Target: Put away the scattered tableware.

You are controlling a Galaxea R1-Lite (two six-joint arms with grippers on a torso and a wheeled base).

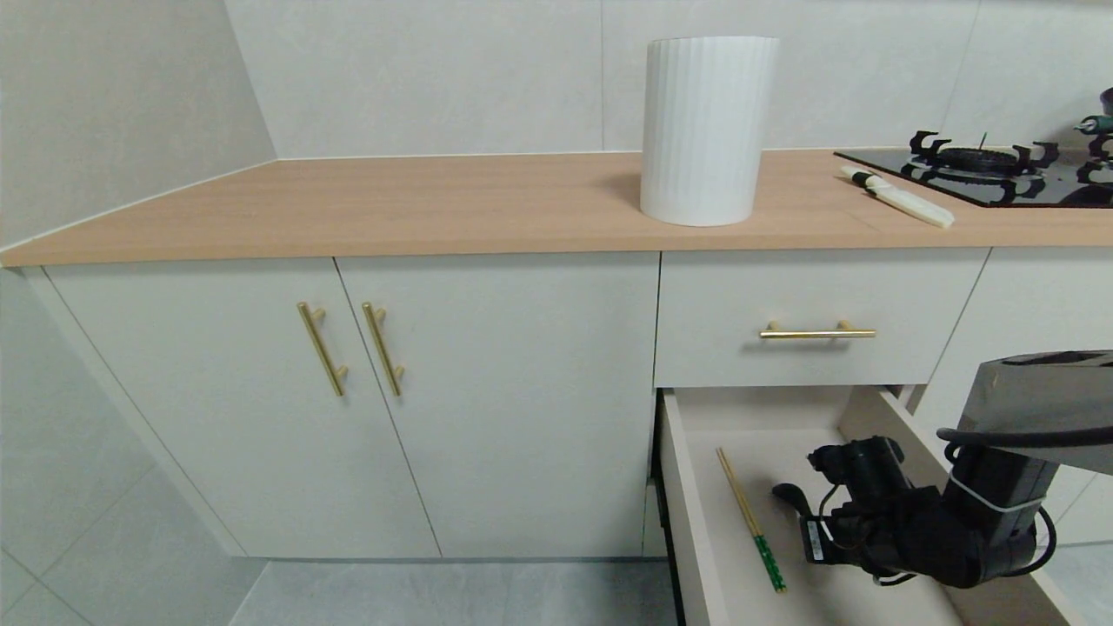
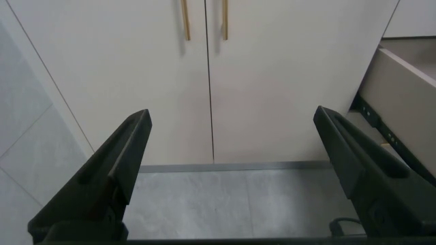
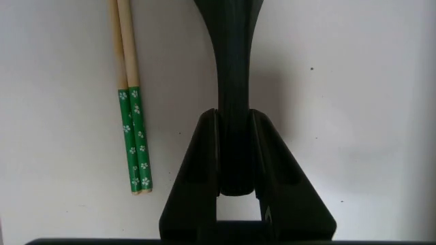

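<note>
On the left, two shut cabinet doors (image 1: 348, 391) with gold handles stand under a wooden countertop (image 1: 391, 204). The left gripper (image 2: 231, 117) hangs low in front of these doors, above the floor, its fingers spread wide with nothing between them. Farther right on the countertop stands a tall white ribbed container (image 1: 706, 130). Below it is a shut drawer (image 1: 809, 296) with a gold handle, and under that an open drawer (image 1: 681, 504) pulled out. In the open drawer a pair of chopsticks (image 1: 750, 519) with green flowered ends lies flat on the bottom, near the drawer's left wall, the two sticks side by side and touching. Just to their right is a black spoon (image 1: 789, 496), apart from the chopsticks; whether its bowl touches the bottom I cannot tell. The right gripper (image 3: 235, 136) is inside the drawer, its fingers opening around the spoon's handle. On the countertop to the right lies a long white packet (image 1: 900, 197) with a dark band, just beside a black stove (image 1: 983, 174).
</note>
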